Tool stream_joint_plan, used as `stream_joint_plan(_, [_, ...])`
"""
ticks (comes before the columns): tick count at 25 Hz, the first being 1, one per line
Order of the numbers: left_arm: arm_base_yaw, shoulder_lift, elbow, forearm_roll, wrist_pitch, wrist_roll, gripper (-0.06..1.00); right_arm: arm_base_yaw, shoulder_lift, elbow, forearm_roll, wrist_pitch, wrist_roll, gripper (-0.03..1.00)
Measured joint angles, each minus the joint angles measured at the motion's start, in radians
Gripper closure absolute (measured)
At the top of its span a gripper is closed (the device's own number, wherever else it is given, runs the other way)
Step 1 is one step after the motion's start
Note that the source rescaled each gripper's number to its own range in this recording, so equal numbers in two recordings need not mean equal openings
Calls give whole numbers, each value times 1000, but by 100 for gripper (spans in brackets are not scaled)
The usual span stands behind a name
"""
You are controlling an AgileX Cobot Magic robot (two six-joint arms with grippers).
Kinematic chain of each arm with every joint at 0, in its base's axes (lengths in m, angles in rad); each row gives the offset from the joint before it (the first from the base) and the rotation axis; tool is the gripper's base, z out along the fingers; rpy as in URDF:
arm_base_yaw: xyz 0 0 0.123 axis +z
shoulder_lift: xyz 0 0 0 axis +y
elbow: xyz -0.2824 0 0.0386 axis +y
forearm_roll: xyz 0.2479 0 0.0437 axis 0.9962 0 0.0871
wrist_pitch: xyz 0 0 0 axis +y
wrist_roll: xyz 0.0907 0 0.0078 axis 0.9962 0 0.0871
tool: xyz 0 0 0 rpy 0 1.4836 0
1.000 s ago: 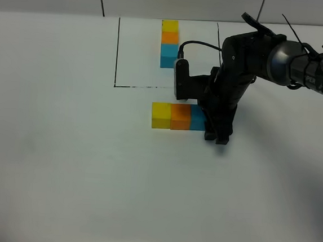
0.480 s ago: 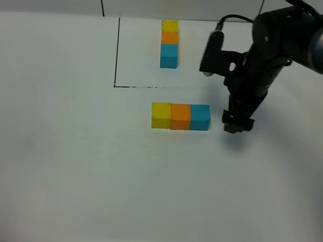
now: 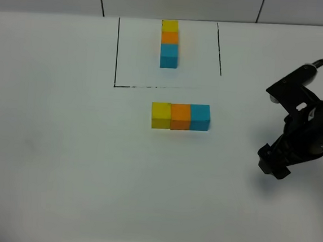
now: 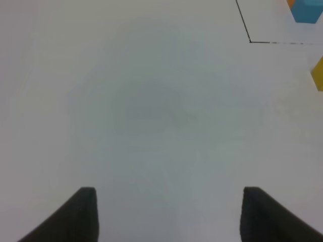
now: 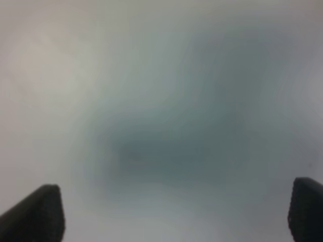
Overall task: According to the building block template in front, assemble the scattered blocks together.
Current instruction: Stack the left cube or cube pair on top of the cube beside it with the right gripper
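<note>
The building block template (image 3: 169, 42), a yellow, orange and teal-blue row, lies inside the drawn black outline (image 3: 117, 52) at the back. In front of it the scattered blocks sit joined in one row: yellow (image 3: 161, 115), orange (image 3: 180, 116), teal-blue (image 3: 200, 117). My right gripper (image 3: 272, 162) hovers low over bare table well to the right of that row, and in its wrist view the right gripper (image 5: 174, 212) is open and empty. Over bare table, the left gripper (image 4: 169, 217) stands open, with the yellow block's edge (image 4: 318, 73) and the template's blue end (image 4: 308, 10) far off.
A corner of the black outline (image 4: 250, 41) shows in the left wrist view. The white table (image 3: 61, 163) stretches wide on the left and in front. A tiled wall (image 3: 177, 0) runs behind the table.
My right gripper has let go of the teal-blue block, opened, and swung away to the right and toward the front. The three joined blocks stay put.
</note>
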State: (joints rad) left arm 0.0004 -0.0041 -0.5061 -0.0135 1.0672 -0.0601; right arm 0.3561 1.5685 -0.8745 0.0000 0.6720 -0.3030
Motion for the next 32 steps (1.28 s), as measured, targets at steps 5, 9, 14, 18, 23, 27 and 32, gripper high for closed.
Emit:
stream_joint_plan(5, [0,0,0,0,0,0,59,0,-47,30,-9,-49,142,17])
stream_joint_plan(9, [0,0,0,0,0,1,59,0,-49,30,-9,-97,190,17])
stream_joint_plan(14, [0,0,0,0,0,1,59,0,-59,31,-14,-144,247,17])
stream_joint_plan(18, [0,0,0,0,0,2,59,0,-115,31,-39,-196,303,17])
stream_joint_plan(23, [0,0,0,0,0,2,59,0,-215,31,-108,-226,377,17])
stream_joint_plan(27, [0,0,0,0,0,2,59,0,-310,31,-220,-227,470,17])
stream_joint_plan(32, [0,0,0,0,0,2,59,-1,-443,49,-338,-218,590,17])
